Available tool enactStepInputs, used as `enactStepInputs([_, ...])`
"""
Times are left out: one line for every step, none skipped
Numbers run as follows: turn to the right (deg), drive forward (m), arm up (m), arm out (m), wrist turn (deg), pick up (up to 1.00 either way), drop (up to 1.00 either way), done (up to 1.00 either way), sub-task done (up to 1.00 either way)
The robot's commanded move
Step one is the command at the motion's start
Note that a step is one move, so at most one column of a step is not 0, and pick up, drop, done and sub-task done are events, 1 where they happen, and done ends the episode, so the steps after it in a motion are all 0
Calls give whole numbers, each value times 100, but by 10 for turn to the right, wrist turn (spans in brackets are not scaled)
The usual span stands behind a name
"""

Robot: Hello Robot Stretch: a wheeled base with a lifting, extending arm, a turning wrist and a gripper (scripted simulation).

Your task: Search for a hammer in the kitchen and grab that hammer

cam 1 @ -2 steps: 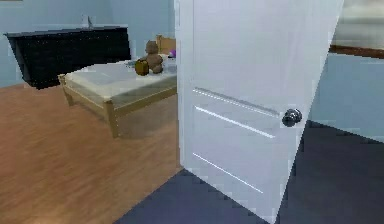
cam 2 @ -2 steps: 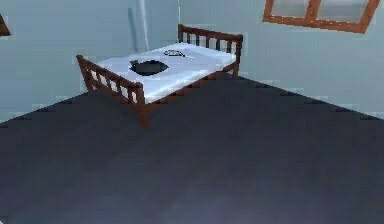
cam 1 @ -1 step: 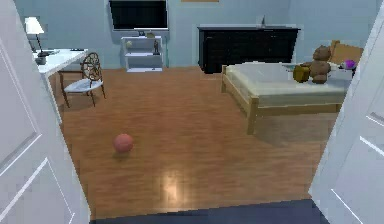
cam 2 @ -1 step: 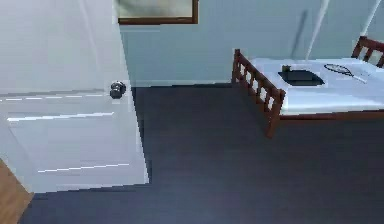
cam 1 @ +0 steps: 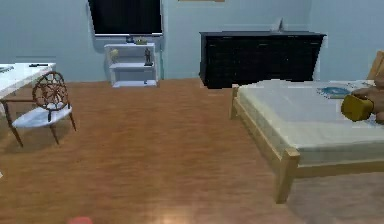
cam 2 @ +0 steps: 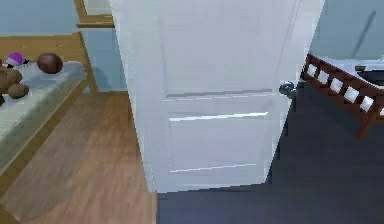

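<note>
We look ahead into a bedroom with a wood floor (cam 1: 160, 150). On the forward view's right stands a bed (cam 1: 300, 125) with a pale sheet and a light wooden frame. A yellow-brown lump (cam 1: 357, 106) lies on it at the far right edge, with a small blue thing (cam 1: 332, 91) just beside it. A long black dresser (cam 1: 262, 57) stands against the back wall. To its left a dark television (cam 1: 125, 15) hangs on the wall above a small white shelf unit (cam 1: 132, 62). On the forward view's left is a white table (cam 1: 18, 76), and near it a chair (cam 1: 48, 100) with a round, wheel-like back.

In the arm side view a white panelled door (cam 2: 215, 90) stands in the middle, with a metal handle (cam 2: 287, 89) on its right edge. Left of the door we see a mattress (cam 2: 35, 110) against a wooden headboard (cam 2: 85, 55). A brown ball (cam 2: 50, 64) and a soft toy (cam 2: 12, 80) lie on it near each other. Right of the door the floor is dark (cam 2: 320, 170), and a wooden rail with spindles (cam 2: 340, 85) runs along the far right.

We cannot tell where the hammer is, and we cannot tell the state of the gripper.
</note>
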Motion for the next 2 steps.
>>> enactStepInputs([0,65,0,0,0,0,0,0,0])
enactStepInputs([-150,0,0,0,0,0,0,0,0])
